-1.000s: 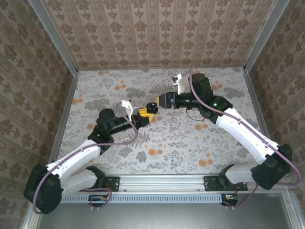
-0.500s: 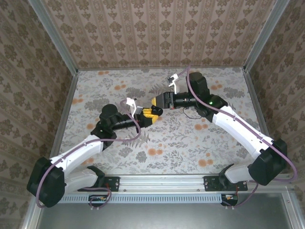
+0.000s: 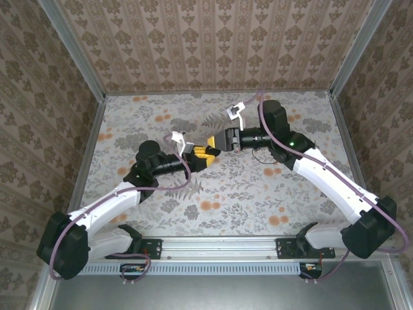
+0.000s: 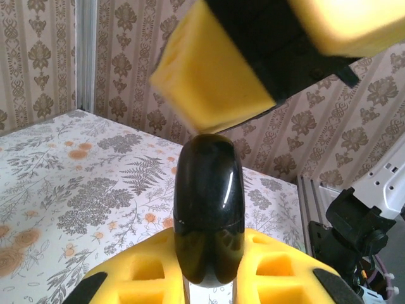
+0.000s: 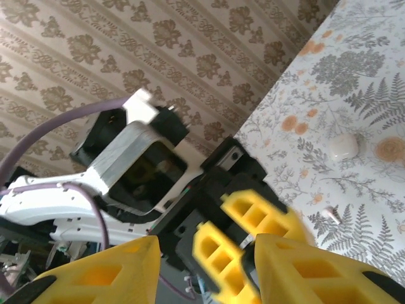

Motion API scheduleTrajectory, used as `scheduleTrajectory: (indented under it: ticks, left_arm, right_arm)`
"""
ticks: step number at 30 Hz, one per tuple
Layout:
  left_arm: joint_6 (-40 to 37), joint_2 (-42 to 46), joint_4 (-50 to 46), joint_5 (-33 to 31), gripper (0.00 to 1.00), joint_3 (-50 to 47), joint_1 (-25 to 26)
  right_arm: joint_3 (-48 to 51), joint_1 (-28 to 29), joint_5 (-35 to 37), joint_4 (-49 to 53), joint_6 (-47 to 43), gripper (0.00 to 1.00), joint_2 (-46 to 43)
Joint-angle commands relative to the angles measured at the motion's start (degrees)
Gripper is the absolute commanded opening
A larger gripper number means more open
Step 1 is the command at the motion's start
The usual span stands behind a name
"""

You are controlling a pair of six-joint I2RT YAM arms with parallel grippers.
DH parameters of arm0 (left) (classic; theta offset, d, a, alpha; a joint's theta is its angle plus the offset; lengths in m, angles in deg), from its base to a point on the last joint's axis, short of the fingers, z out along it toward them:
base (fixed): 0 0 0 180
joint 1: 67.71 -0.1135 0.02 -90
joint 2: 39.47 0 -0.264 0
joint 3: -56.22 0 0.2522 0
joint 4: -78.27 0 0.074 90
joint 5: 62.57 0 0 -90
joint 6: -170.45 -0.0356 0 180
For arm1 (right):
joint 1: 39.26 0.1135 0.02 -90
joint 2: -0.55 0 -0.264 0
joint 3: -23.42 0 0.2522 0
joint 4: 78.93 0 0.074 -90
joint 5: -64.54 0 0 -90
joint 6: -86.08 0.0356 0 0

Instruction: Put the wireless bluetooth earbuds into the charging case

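Closing in since a second before, the two grippers nearly met. The left gripper [image 3: 205, 153] pinched the black charging case [image 4: 209, 209] upright between yellow pads [image 4: 281, 272]; just beyond it, the right gripper [image 3: 215, 141] held its jaws partly apart.

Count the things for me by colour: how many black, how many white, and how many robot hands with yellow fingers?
Black: 1, the glossy rounded black case pinched in the left gripper.
White: 2, a smooth white oval piece and a tiny white elongated piece.
Yellow-fingered grippers: 2, the left gripper and the right gripper.
Total: 5.
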Motion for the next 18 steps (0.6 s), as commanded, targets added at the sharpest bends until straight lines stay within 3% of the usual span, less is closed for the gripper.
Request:
scheduleTrajectory:
  ticks: [1,3,5,10,18]
  left_arm:
    - [1.81,-0.61,0.27,-3.14,0.0,2.16,-1.01]
    - [2.18,-0.78,-0.25,-4.0,0.0,2.25,-1.01]
    - [2.76,-1.0,-2.38,-5.85,0.0,2.74,-1.01]
    - [2.69,-4.33,-14.68,-10.68,0.0,7.17,-1.27]
    - [3.1,-18.57,-25.29,-11.56,0.0,15.25,-0.94]
  right_arm:
    - [0.76,0.86,-2.01,3.77,-3.11,0.45,-2.63]
    - [0.8,0.73,1.46,6.16,-4.04,0.46,-3.63]
    - [0.74,0.15,9.46,10.57,-5.12,0.49,-4.57]
    - [3.43,-3.13,22.99,17.46,-4.54,0.5,-6.31]
    - [11.14,-6.39,27.22,18.15,-3.22,0.51,-9.93]
